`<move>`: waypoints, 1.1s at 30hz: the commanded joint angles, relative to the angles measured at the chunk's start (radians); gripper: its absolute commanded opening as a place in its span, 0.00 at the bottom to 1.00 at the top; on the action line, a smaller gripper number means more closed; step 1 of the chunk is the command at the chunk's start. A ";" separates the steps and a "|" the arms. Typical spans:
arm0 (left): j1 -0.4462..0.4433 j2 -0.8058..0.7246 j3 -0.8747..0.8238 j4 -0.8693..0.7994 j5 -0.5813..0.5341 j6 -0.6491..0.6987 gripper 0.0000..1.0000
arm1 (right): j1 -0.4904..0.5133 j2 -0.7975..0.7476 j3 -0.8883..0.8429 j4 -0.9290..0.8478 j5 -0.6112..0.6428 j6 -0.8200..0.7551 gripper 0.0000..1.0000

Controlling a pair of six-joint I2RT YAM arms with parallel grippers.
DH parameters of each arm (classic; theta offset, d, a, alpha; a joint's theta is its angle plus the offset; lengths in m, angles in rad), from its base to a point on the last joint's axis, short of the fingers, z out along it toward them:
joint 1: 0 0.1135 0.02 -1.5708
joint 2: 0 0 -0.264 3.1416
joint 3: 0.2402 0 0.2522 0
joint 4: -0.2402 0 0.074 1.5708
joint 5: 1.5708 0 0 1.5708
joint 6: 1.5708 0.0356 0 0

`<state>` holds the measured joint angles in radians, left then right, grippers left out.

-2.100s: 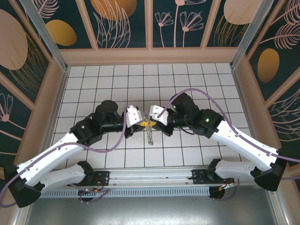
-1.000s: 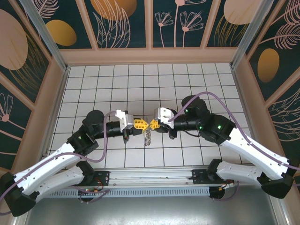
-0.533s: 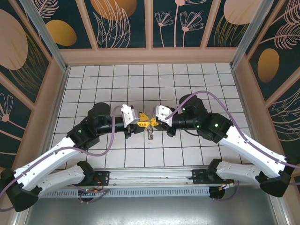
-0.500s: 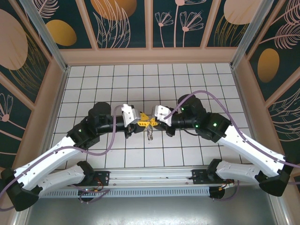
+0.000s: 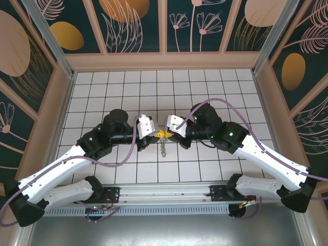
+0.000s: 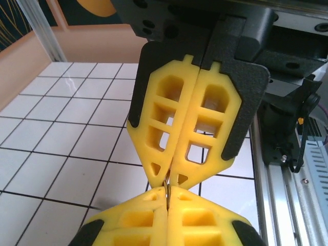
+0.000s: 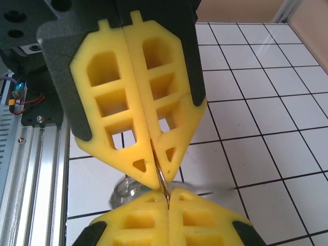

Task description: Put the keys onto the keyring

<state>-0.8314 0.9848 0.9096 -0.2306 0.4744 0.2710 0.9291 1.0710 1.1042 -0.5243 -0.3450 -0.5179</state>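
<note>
My left gripper (image 5: 158, 135) and right gripper (image 5: 166, 134) meet tip to tip above the middle of the tiled floor. Both are shut on a thin silvery metal ring (image 7: 162, 182) of the keyring, pinched edge-on between the two pairs of yellow fingers. In the left wrist view my left gripper (image 6: 168, 192) faces the right arm's fingers (image 6: 197, 128), with a sliver of the ring (image 6: 168, 185) between them. The keyring's thin strand (image 5: 163, 148) hangs below the tips. A silvery round bit (image 7: 124, 189) lies under them. The green-headed key is hidden.
The white tiled floor (image 5: 205, 92) is ringed by beige walls (image 5: 164, 60). An aluminium rail (image 5: 164, 190) with both arm bases runs along the near edge. Purple cables (image 5: 128, 148) loop off each forearm.
One second ago the two grippers stood level and slightly apart. The left one has since shut, their tips now touching on the ring. The hanging strand stays below them.
</note>
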 commanded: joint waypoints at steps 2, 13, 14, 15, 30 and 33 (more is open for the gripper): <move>0.002 -0.022 0.001 0.013 0.014 -0.002 0.00 | -0.001 -0.020 0.030 0.027 -0.014 -0.001 0.00; 0.002 -0.133 -0.111 0.264 0.119 -0.119 0.00 | 0.001 -0.057 -0.008 0.059 -0.099 0.003 0.14; 0.002 -0.139 -0.125 0.299 0.131 -0.137 0.00 | 0.001 -0.064 -0.012 0.065 -0.105 0.002 0.14; 0.002 -0.142 -0.138 0.331 0.140 -0.152 0.00 | 0.001 -0.071 -0.016 0.070 -0.111 0.002 0.14; 0.002 -0.174 -0.200 0.503 0.190 -0.225 0.00 | 0.001 -0.058 -0.032 0.075 -0.095 0.022 0.00; 0.002 -0.183 -0.201 0.507 0.187 -0.226 0.00 | 0.001 -0.047 -0.026 0.068 -0.066 0.034 0.00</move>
<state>-0.8249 0.8318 0.7036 0.1459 0.6037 0.0750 0.9291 0.9989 1.0809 -0.4664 -0.4618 -0.5053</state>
